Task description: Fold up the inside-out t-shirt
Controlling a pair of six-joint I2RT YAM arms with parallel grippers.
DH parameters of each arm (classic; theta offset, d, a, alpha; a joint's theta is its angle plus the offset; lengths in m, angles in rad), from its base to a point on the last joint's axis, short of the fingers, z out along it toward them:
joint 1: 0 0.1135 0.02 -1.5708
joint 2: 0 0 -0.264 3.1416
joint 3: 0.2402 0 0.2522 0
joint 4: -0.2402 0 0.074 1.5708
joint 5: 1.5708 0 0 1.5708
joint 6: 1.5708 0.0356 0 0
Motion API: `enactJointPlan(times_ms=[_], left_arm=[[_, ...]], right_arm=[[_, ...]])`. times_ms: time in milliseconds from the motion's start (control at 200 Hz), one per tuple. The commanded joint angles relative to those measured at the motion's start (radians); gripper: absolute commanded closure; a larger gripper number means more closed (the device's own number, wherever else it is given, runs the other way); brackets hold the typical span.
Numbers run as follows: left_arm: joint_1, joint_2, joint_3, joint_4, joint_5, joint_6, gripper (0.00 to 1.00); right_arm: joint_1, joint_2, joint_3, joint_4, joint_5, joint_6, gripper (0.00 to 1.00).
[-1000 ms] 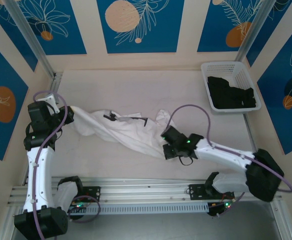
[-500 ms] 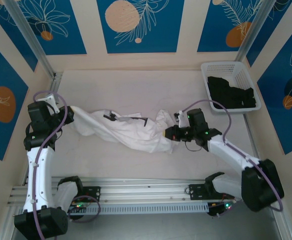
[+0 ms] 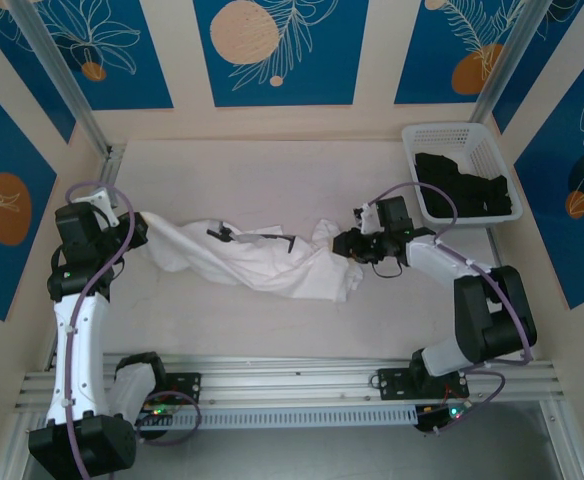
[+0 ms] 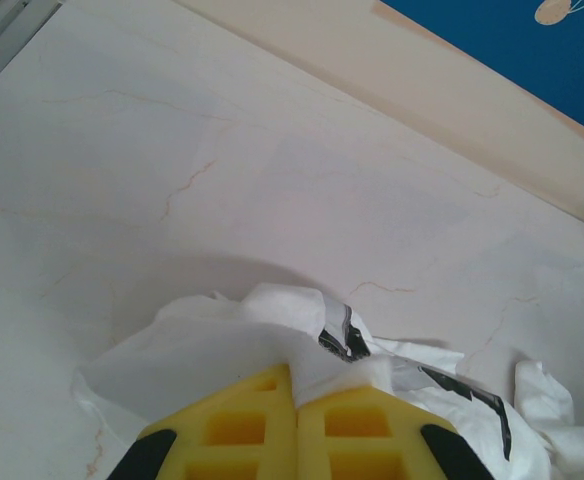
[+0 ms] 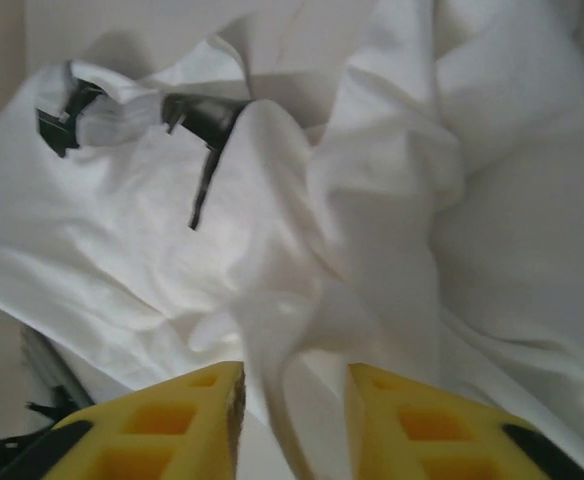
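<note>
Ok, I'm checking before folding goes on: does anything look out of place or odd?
The t-shirt is not flat: it lies twisted into a bunched rope across the table, one end pinched in the shut left gripper, the other at the open right gripper.

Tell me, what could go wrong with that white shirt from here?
The right tool stands open around a fold of the t-shirt; that fold could slip out. The left tool pinches just a thin edge, which might pull free. The t-shirt lies twisted and bunched, so any fold could come out crooked.
</note>
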Motion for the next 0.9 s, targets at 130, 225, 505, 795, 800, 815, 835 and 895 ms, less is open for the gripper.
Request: enactJointPlan(times_ms=[130, 225, 505, 795, 800, 815, 835, 895], left_arm=[[0.017, -0.023, -0.006, 0.031, 0.027, -0.006, 1.0], [0.016, -0.026, -0.008, 0.035, 0.031, -0.007, 1.0], [0.016, -0.03, -0.013, 0.038, 0.036, -0.007, 1.0], [0.016, -0.03, -0.011, 0.038, 0.035, -0.006, 1.0], [0.017, -0.03, -0.012, 0.038, 0.035, -0.007, 1.0], [0.017, -0.03, -0.012, 0.038, 0.036, -0.007, 1.0], [0.017, -0.03, -0.012, 0.038, 0.036, -0.007, 1.0], [0.017, -0.029, -0.011, 0.038, 0.036, -0.007, 1.0]], right_arm=[[0.092, -0.141, -0.049, -0.172, 0.282, -0.052, 0.55], [0.105, -0.16, -0.08, -0.158, 0.315, -0.042, 0.53], [0.093, -0.136, -0.102, -0.096, 0.275, -0.044, 0.63], [0.051, -0.164, -0.132, -0.085, 0.234, -0.061, 0.99], [0.05, -0.167, -0.134, -0.084, 0.233, -0.061, 1.0], [0.047, -0.172, -0.135, -0.081, 0.231, -0.061, 1.0], [0.043, -0.178, -0.14, -0.076, 0.225, -0.062, 1.0], [0.028, -0.189, -0.149, -0.062, 0.201, -0.064, 1.0]])
